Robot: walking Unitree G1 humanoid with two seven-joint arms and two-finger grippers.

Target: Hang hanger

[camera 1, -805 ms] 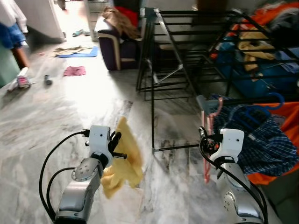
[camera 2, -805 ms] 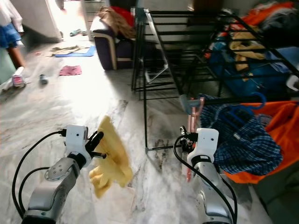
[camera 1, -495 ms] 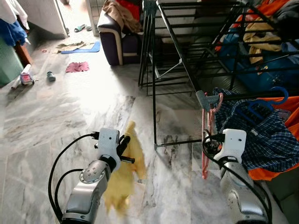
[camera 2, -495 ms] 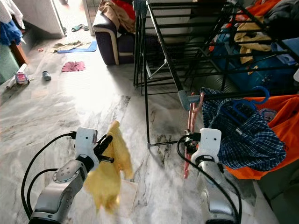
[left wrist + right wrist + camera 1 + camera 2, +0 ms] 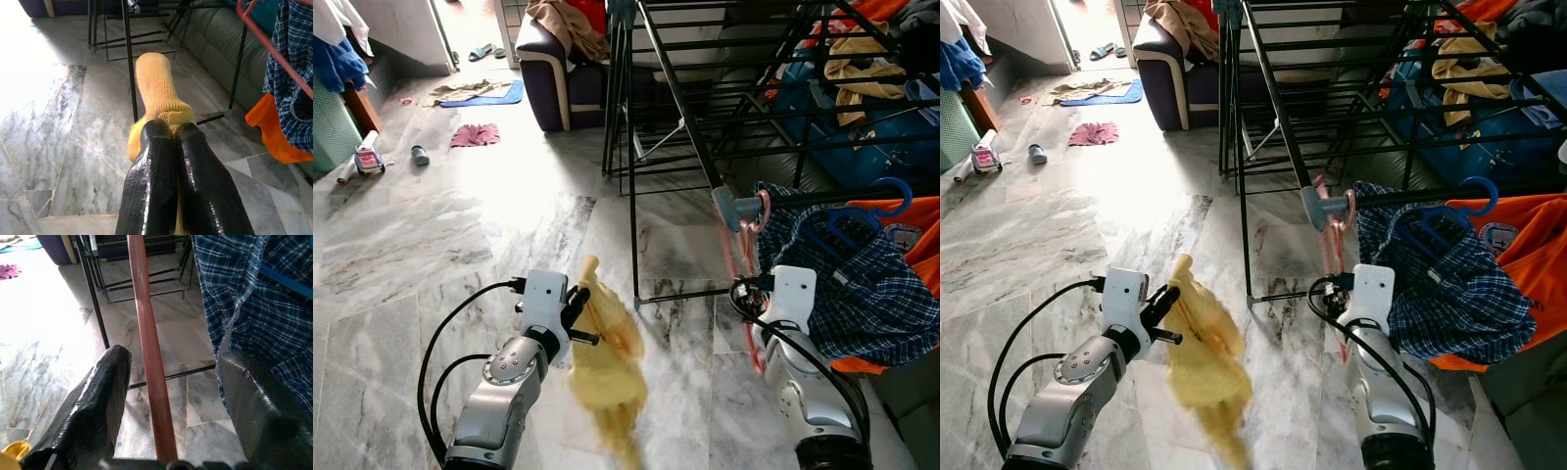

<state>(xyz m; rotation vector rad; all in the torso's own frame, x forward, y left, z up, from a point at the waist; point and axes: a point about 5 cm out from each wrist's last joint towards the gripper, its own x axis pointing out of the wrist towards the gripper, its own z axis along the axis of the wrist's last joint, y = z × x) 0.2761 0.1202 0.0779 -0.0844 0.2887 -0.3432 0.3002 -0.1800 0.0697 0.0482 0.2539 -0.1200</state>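
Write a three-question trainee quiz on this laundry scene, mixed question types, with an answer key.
1. True or false: the left gripper is shut on the yellow cloth.
2. Multiple choice: the pink hanger hooks over A) the sofa arm, B) the grey end of a drying rack bar, C) the blue hanger.
3. Fill in: in the right wrist view, the pink hanger's bar runs between the open fingers of the right gripper, beside a blue ____ shirt.

Key: 1 true; 2 B; 3 checked.
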